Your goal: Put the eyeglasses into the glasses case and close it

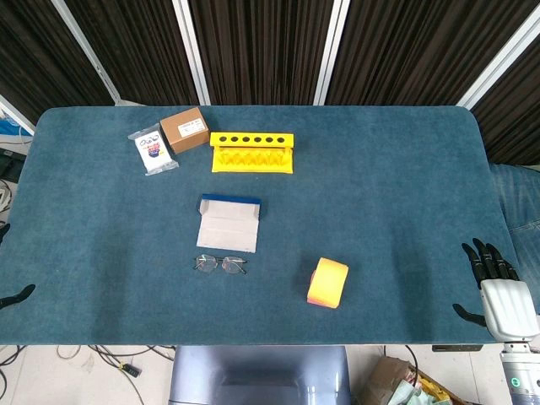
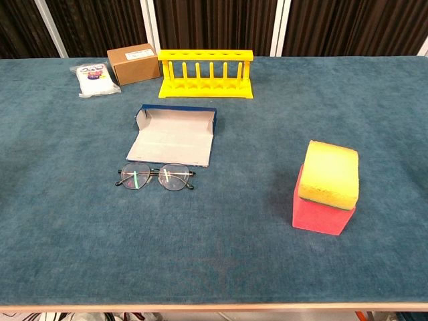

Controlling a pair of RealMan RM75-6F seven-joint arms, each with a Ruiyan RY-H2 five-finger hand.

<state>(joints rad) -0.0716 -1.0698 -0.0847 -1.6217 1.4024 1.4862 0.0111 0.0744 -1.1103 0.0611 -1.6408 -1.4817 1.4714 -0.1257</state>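
From the head view, the blue table (image 1: 380, 186) carries the eyeglasses (image 1: 221, 264), folded flat near the middle. Just beyond them lies the glasses case (image 1: 229, 221), lid open, grey lining up. Far left sit a brown cardboard box (image 1: 184, 129) and a small plastic packet (image 1: 153, 151); a yellow test-tube rack (image 1: 252, 151) stands to their right. A yellow sponge on top of a pink block (image 1: 327, 282) lies right of the eyeglasses. The right hand (image 1: 494, 283) hangs at the table's near right edge, fingers spread, holding nothing. Of the left hand (image 1: 13, 287) only dark fingertips show at the left border; its state I cannot tell.

In the chest view, the eyeglasses (image 2: 157, 177) lie just in front of the open case (image 2: 174, 136), apart or touching I cannot tell. The sponge (image 2: 328, 187) stands near right, the rack (image 2: 206, 72), box (image 2: 134, 63) and packet (image 2: 95, 78) along the far edge. Neither hand appears here.
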